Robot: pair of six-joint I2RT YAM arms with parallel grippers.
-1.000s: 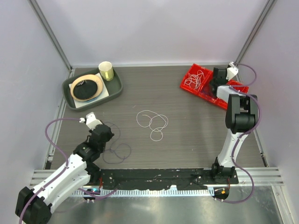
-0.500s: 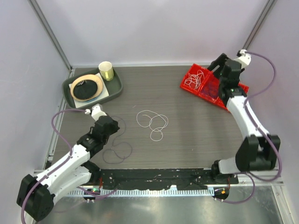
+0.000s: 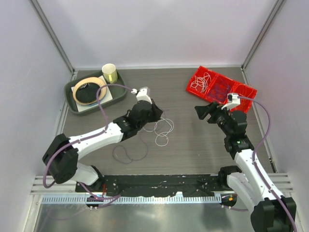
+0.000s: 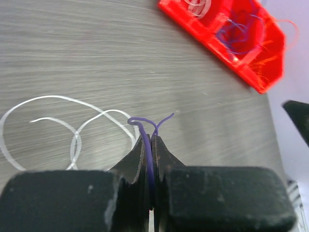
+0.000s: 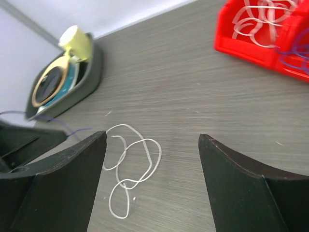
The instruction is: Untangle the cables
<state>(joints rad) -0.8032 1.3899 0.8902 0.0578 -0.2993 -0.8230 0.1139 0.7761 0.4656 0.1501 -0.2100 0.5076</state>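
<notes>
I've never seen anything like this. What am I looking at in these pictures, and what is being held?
Two robot arms are bolted to a table. One picture looks down from above; the other two come from cameras on each wrist. The left pincer is shut on a thin purple cable, near loose white cable loops on the surface. The right pincer is open and empty. At the back sit a red bin holding more cables and a green tray with a cup.
</notes>
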